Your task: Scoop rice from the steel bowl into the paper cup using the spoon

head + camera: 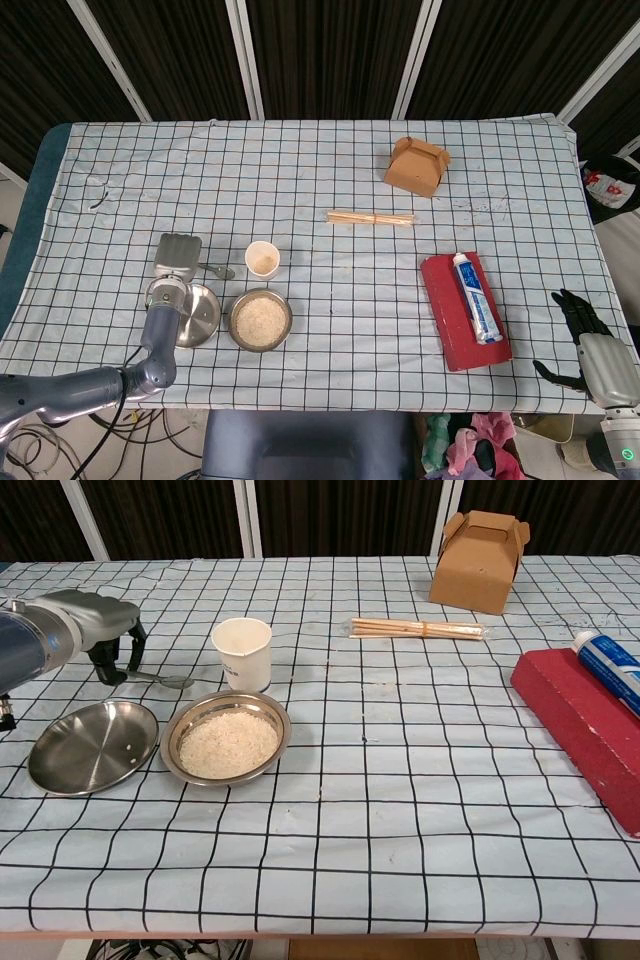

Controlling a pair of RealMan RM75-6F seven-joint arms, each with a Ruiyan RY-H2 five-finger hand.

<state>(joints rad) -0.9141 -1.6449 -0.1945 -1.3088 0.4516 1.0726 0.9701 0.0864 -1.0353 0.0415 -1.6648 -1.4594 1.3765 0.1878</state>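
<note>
The steel bowl (260, 320) (227, 737) full of white rice sits near the table's front left. Just behind it stands the white paper cup (262, 259) (242, 652). My left hand (177, 255) (100, 630) is left of the cup and pinches the handle of the metal spoon (216, 268) (167, 679). The spoon's bowl end points toward the cup and slopes down to the cloth. My right hand (588, 345) hangs off the table's front right corner, fingers spread and holding nothing.
An empty steel dish (197, 313) (92, 747) lies left of the rice bowl, under my left forearm. A bundle of wooden sticks (370, 218), a brown carton (416, 166) and a red box (464, 311) with a toothpaste tube (474, 297) sit to the right.
</note>
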